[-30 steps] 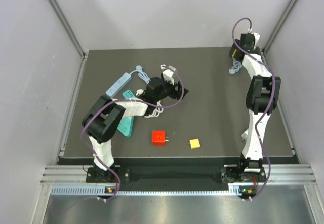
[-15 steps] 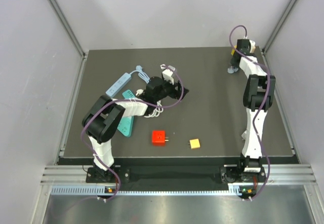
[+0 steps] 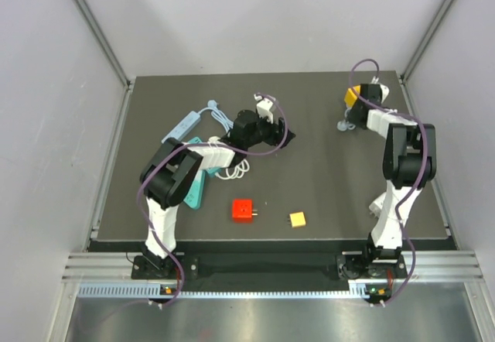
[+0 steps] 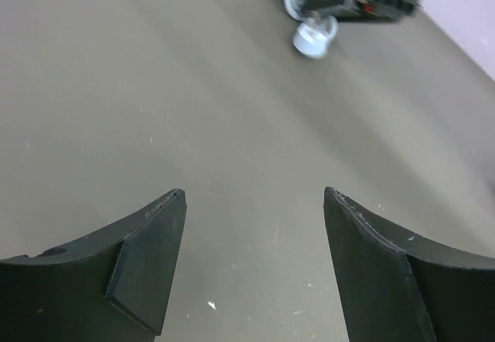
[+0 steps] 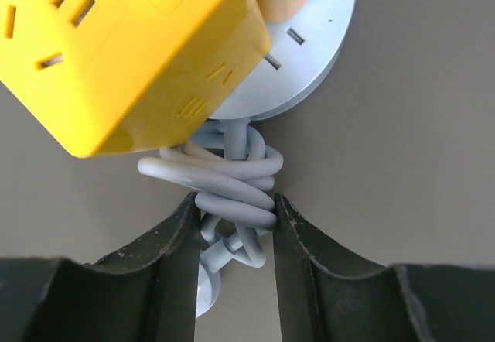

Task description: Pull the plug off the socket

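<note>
Near the far right corner of the tabletop, seen from above, the right gripper holds a coiled grey cord, with the yellow cube plug just beside it. A second ago this bundle sat deeper in that corner, and the left gripper was further left.

From the left wrist, its jaws gape wide over bare tabletop, holding nothing.

From the right wrist, the fingers pinch the cord just under the round grey socket that carries the cube. The cube looks like light, rigid, smooth plastic. The cord is soft and will give, so the cube's flat faces are the better hold.
</note>
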Controlling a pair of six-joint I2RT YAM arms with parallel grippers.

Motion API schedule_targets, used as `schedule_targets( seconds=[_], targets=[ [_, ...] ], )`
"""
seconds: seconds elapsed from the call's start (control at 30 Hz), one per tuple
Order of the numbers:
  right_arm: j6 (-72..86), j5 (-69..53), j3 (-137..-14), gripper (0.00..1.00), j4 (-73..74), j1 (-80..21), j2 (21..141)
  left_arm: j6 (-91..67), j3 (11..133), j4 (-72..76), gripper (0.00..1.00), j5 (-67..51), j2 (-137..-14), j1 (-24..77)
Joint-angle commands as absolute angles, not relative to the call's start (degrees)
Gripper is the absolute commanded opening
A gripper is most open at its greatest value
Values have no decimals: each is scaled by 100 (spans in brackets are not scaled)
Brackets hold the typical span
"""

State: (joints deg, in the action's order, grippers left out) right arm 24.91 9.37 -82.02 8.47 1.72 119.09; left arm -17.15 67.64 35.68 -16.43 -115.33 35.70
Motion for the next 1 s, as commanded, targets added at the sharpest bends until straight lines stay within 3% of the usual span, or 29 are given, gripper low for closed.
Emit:
schedule_targets(
  seconds=[0.0, 0.27, 0.4, 0.53, 0.67, 0.73, 0.97],
  targets=[
    [3110, 597, -7402, 8, 361, -316, 11181, -1942, 6961, 3638, 76, -1635, -11610, 3551],
    [4753, 808, -5048, 17, -1220, -1439, 10169, -2197, 7040, 3840, 76, -1634, -11821, 3577],
    [5264, 1142, -4738, 28, -1643, -2072, 10037, -2198, 7023, 3867, 76, -1626, -11848, 3586],
    [5098, 1213, -4588, 52, -1793, -2434, 9879, -1943, 7022, 3736, 78, -1757, -11786, 3568],
    [4545, 1212, -4474, 87, -1670, -2443, 9607, -1670, 6865, 3910, 83, -2275, -11594, 3533],
    [4264, 1467, -4412, 100, -1416, -2443, 9317, -1670, 6908, 3833, 85, -2276, -11462, 3498],
    [3420, 1549, -4289, 100, -1502, -1848, 8306, -2196, 8084, 2717, 89, -2522, -11820, 3375]
  ],
)
